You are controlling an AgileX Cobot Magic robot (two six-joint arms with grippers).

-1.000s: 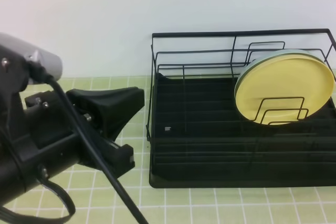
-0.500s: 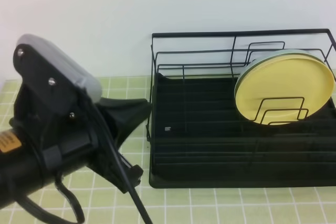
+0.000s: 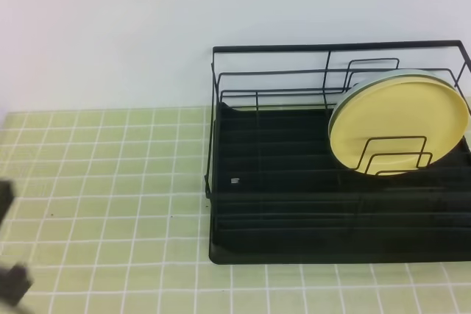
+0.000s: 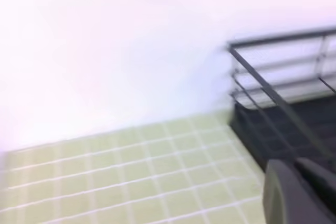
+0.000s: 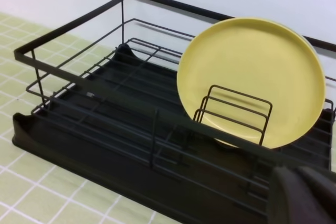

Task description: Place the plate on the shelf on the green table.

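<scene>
Leaning upright against the wire dividers, the plate (image 5: 251,81) sits in the shelf (image 5: 100,124) on the green surface (image 3: 110,174), just ahead of the right pincer (image 5: 304,195). Whether either pincer is apart or together, I cannot tell.

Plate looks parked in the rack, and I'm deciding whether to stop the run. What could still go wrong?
The plate stands tilted against wire dividers in the shelf; a bump might tip it. The right gripper sits close below it, so pulling back could catch the front wires.
</scene>
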